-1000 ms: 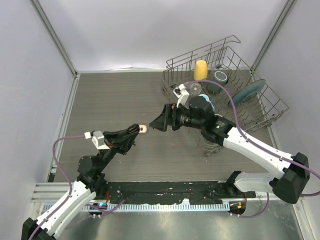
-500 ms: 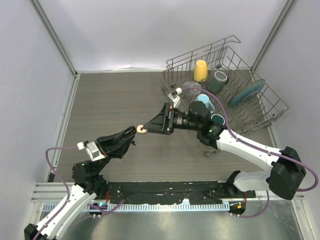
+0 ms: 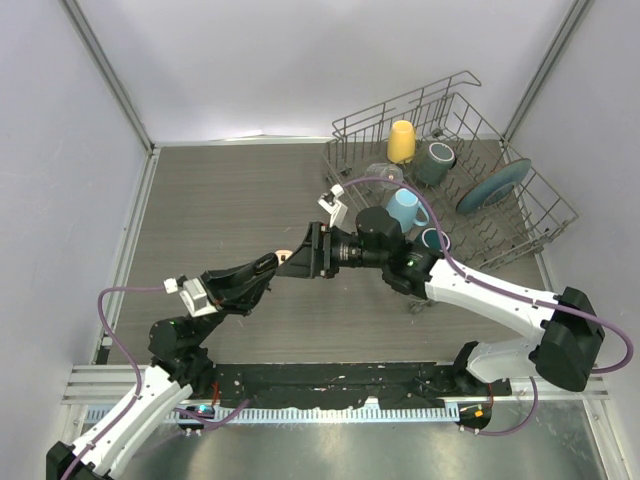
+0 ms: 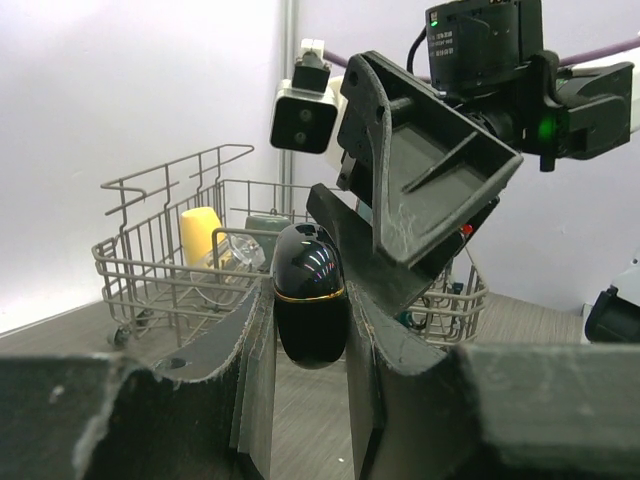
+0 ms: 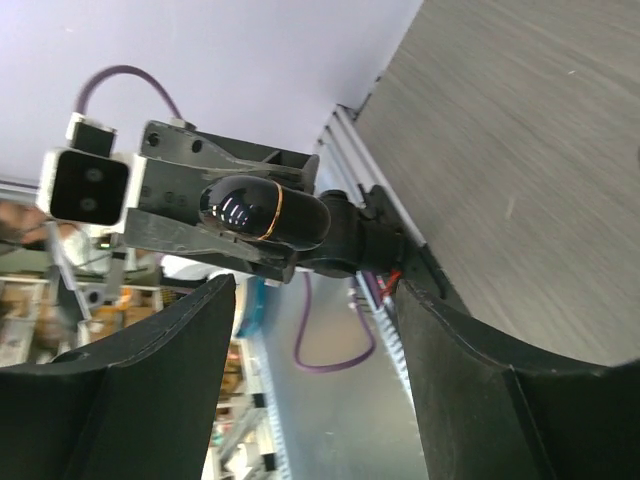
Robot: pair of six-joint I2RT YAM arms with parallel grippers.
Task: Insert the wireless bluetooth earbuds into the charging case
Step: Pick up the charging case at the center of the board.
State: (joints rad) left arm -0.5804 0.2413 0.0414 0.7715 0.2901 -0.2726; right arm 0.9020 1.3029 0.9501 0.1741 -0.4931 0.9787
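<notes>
My left gripper (image 3: pixel 268 264) is shut on a glossy black egg-shaped charging case (image 4: pixel 310 300) with a thin gold band, held closed above the table. In the top view only a small cream-coloured bit (image 3: pixel 283 255) shows at its fingertips. The case also shows in the right wrist view (image 5: pixel 255 215), clamped between the left fingers (image 5: pixel 200 245). My right gripper (image 3: pixel 300 255) is open wide and empty, right in front of the case and facing it; its fingers (image 4: pixel 420 170) show in the upper right part of the left wrist view. No earbuds are visible in any view.
A wire dish rack (image 3: pixel 540 215) stands at the back right with a yellow cup (image 3: pixel 401 140), a blue mug (image 3: pixel 404 208), a dark cup (image 3: pixel 439 160) and a teal plate (image 3: pixel 493 185). Grey walls enclose the table.
My right gripper has moved left from beside the rack to just in front of the left gripper's tip. The left gripper has kept hold of the case and shifted slightly.
</notes>
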